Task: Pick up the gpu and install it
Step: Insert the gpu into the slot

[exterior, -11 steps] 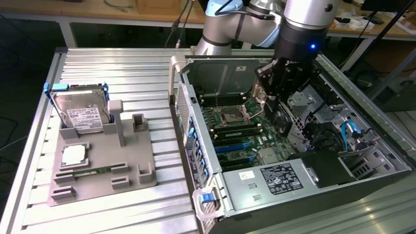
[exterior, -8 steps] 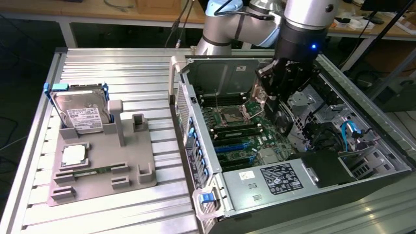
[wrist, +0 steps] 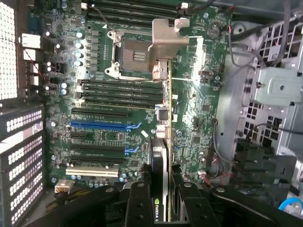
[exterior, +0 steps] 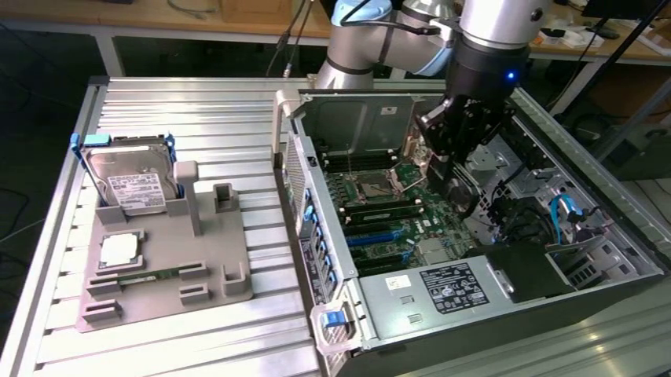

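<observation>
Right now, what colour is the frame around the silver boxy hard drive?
Blue. The frame around the silver boxy hard drive shows best in the exterior view.

ribbed metal table (exterior: 157, 102) | on it: grey holder (exterior: 210, 259); open computer case (exterior: 357, 118)

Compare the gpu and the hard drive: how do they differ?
The gpu is a thin dark card with a silver end bracket; the hard drive is a boxy silver unit with a white label and blue frame. The gpu is clamped in the gripper over the motherboard inside the case; the hard drive stands in the grey holder outside it. Both stand on edge rather than flat.
</observation>
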Motion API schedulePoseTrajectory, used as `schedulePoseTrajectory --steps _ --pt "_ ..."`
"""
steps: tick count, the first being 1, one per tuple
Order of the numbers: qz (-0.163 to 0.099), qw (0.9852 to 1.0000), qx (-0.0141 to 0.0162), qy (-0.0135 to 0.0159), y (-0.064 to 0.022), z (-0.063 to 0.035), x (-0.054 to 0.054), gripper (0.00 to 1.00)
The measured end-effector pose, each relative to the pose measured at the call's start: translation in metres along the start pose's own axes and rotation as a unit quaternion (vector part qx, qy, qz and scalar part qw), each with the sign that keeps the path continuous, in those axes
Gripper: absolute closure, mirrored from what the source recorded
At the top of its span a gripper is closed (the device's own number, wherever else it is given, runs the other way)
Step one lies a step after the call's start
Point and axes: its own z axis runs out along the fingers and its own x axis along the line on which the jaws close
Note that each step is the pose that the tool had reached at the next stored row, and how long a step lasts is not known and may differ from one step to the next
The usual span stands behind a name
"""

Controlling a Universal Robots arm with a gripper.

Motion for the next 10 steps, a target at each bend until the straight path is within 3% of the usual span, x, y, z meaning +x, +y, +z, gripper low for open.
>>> schedulePoseTrajectory --steps 10 --pt "-0.047 0.9988 -0.0119 -0.0069 -0.0005 0.0015 -0.0051 0.73"
